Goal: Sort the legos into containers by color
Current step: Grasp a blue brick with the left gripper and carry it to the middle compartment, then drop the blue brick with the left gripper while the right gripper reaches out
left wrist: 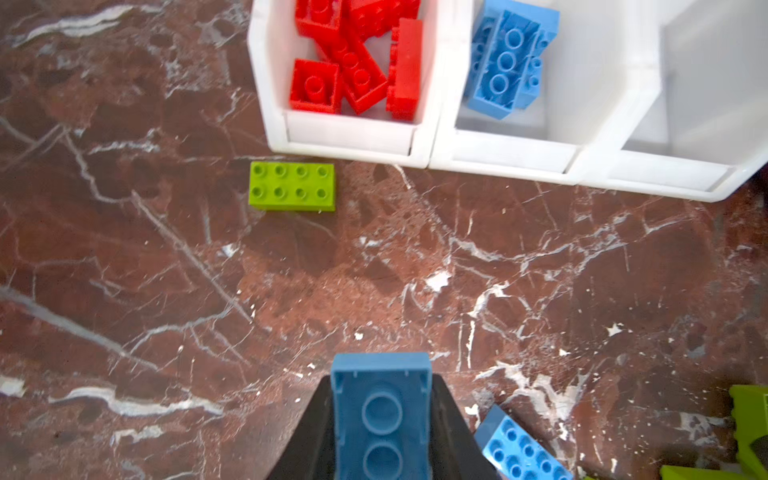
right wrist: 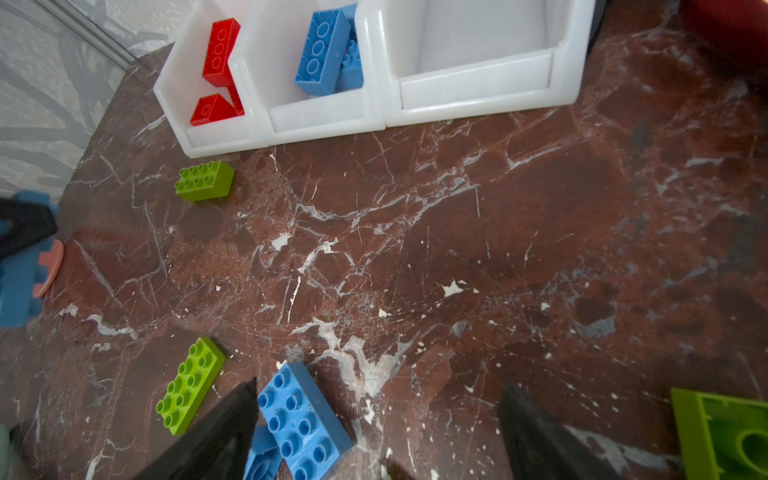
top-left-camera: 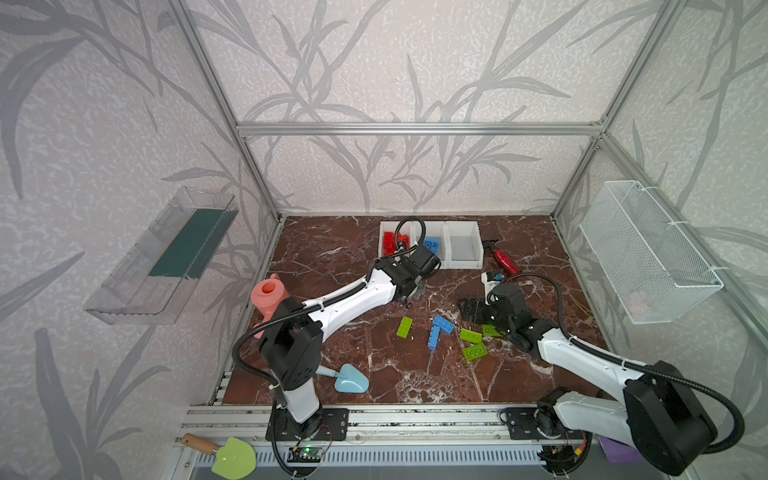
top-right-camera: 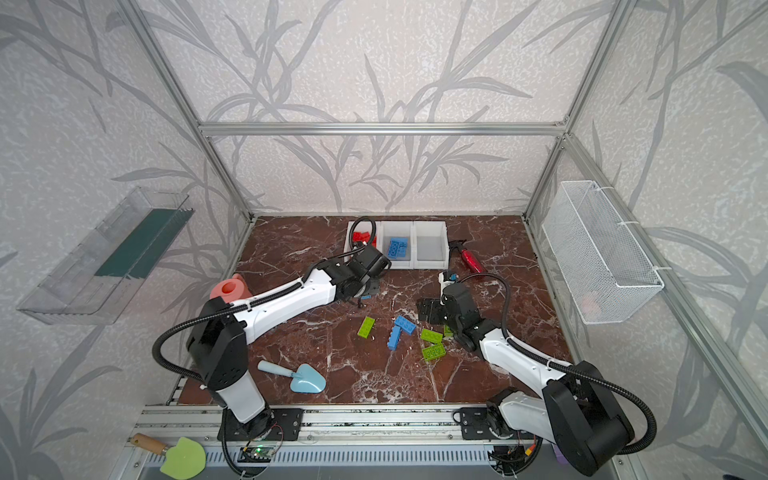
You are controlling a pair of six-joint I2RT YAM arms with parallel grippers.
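My left gripper [left wrist: 381, 384] is shut on a blue lego [left wrist: 381, 415], held underside up above the marble in front of the containers [top-left-camera: 465, 262]. The left bin holds red legos [left wrist: 357, 62], the middle one blue legos [left wrist: 507, 62], and the right one [right wrist: 478, 87] is empty. One green lego [left wrist: 292, 187] lies just before the left bin. My right gripper [right wrist: 380, 388] stands open over bare marble, with a blue lego [right wrist: 303, 419] beside one finger. Other loose legos, green [top-left-camera: 404, 327] [top-left-camera: 474, 352] and blue [top-left-camera: 439, 330], lie mid-table.
A red bottle [top-left-camera: 506, 259] lies right of the bins. A pink watering can [top-left-camera: 269, 297] stands at the left edge and a blue trowel [top-left-camera: 349, 380] lies near the front. A wire basket [top-left-camera: 648, 253] and a clear tray [top-left-camera: 162, 257] hang on the side walls.
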